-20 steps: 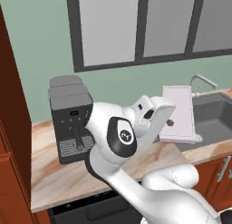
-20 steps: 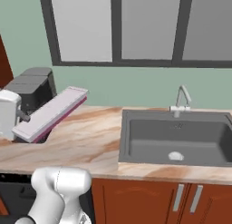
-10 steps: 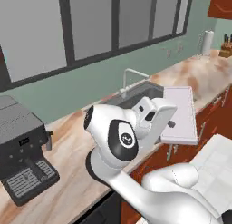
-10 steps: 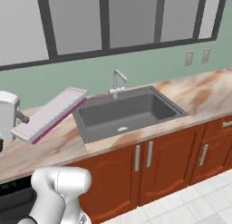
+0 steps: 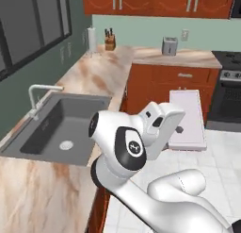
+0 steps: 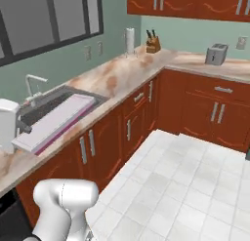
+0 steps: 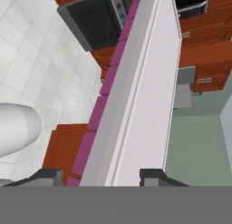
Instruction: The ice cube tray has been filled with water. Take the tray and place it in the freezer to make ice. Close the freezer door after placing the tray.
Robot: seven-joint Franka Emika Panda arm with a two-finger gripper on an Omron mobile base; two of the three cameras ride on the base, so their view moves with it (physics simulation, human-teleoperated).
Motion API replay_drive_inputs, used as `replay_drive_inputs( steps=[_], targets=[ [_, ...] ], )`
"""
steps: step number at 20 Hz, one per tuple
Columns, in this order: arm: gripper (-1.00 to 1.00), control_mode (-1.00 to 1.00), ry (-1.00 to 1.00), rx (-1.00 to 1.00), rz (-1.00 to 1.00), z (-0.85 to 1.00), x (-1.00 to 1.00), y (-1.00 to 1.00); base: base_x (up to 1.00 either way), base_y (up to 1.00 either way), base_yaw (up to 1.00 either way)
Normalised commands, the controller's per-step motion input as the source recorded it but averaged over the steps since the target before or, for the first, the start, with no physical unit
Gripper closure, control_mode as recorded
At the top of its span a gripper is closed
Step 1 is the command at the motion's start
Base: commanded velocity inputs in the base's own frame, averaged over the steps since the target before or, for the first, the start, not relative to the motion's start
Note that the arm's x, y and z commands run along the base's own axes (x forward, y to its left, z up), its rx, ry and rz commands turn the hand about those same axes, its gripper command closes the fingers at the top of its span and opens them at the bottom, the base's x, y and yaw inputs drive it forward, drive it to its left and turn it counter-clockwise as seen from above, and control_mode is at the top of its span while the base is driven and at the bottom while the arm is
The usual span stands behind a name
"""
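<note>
A marbled pinkish counter (image 5: 96, 76) is seen running along the green wall and turning a corner, with red-brown lower cabinets (image 6: 141, 113) beneath it and a white tiled floor (image 6: 180, 186) in front. A grey sink (image 5: 61, 128) with a tap (image 5: 40, 93) is set into the counter. At the far corner a paper towel roll (image 6: 129, 40) and a knife block (image 6: 153, 42) are placed, and a toaster (image 6: 216, 53) stands further along. A dark oven (image 5: 226, 97) is seen at the right edge of the left base view.

The ice cube tray (image 5: 187, 118) is held in the air, above the floor and in front of the cabinets, roughly level. The gripper (image 7: 102, 175) is closed partway on one long side of the tray, near its end, a finger tip on each side of it.
</note>
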Motion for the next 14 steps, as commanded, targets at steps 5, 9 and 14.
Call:
replay_drive_inputs(
  steps=[5, 9, 14],
  targets=[
    [1.0, 1.0, 0.0, 0.0, 0.0, 0.0, 0.0, 0.0, -0.33, 0.03, -1.0],
    [1.0, 1.0, 0.0, 0.0, 0.0, 0.0, 0.0, 0.0, -0.2, 0.0, -1.0],
    [1.0, 1.0, 0.0, 0.0, 0.0, 0.0, 0.0, 0.0, -0.03, 0.0, -0.97]
  ],
)
